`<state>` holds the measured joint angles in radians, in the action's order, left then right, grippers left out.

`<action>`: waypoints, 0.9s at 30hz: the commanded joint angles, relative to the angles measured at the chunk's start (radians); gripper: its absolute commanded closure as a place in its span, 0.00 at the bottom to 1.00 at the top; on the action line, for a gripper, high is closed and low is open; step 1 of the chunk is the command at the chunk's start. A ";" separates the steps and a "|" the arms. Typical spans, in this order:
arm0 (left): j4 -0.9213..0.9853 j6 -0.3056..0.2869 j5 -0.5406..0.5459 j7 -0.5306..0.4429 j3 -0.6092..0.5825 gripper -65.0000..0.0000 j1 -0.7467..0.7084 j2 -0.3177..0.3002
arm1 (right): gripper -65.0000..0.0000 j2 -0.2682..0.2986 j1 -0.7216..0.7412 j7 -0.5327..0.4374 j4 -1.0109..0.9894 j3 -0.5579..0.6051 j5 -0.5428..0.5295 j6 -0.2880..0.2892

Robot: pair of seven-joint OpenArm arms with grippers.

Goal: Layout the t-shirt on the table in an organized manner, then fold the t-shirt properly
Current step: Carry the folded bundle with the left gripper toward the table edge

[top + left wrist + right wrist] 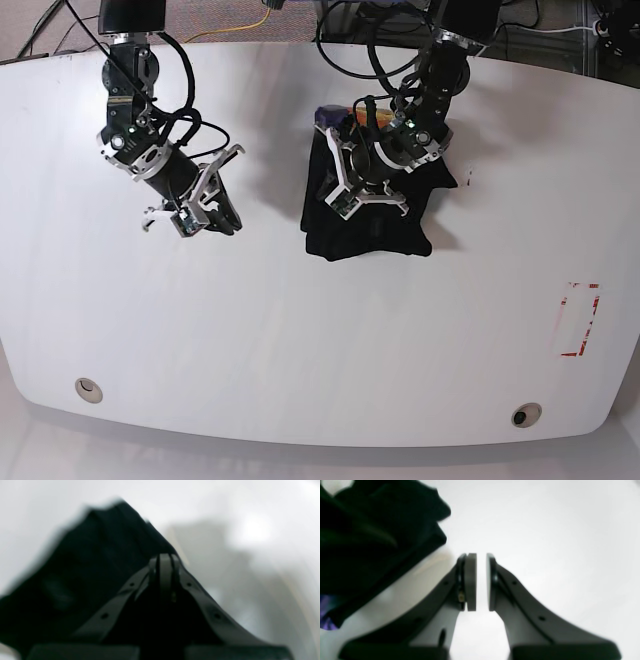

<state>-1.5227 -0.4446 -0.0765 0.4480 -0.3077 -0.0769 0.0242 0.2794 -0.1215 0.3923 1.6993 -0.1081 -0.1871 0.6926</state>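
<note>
The black t-shirt (380, 235) lies folded into a compact bundle on the white table (300, 350), back of centre. My left gripper (345, 200) hangs over the bundle's left part. In the left wrist view its fingers (165, 562) are pressed together right where the cloth's edge (87, 567) meets them, with the picture blurred. Well to the left of the shirt, my right gripper (210, 222) hovers above bare table. Its pads (471, 580) stand a narrow gap apart with only white table between them. The t-shirt (370, 542) fills that view's upper left, and a purple patch (325, 615) shows at its lower edge.
A red rectangular outline (578, 320) marks the table at the right. Two small round holes (88, 388) (525, 413) sit near the front edge. Cables (350, 40) run along the back edge behind the arms.
</note>
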 commanded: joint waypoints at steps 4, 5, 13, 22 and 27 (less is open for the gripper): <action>0.084 0.036 0.011 -0.082 0.052 1.00 0.012 -0.019 | 0.90 0.004 -0.017 0.023 0.081 -0.103 -0.021 0.006; 0.092 0.036 0.013 -0.082 0.061 1.00 0.012 -0.028 | 0.90 0.004 -0.019 0.033 0.089 -0.115 -0.021 0.006; 0.081 0.031 0.016 -0.082 0.167 1.00 -0.017 -0.129 | 0.90 0.002 -0.060 0.089 0.166 -0.201 -0.021 0.006; 0.001 -0.058 0.017 -0.074 0.321 1.00 -0.073 -0.263 | 0.90 0.002 -0.122 0.093 0.241 -0.227 -0.021 0.006; -0.037 -0.136 0.017 -0.073 0.457 1.00 -0.100 -0.287 | 0.90 -0.002 -0.129 0.093 0.241 -0.227 -0.021 0.006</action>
<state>-1.5341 -0.5682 -0.0486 0.3645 0.1070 -0.1707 -0.2504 0.2707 -0.2569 0.5091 1.9194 -0.3283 -0.1902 0.7002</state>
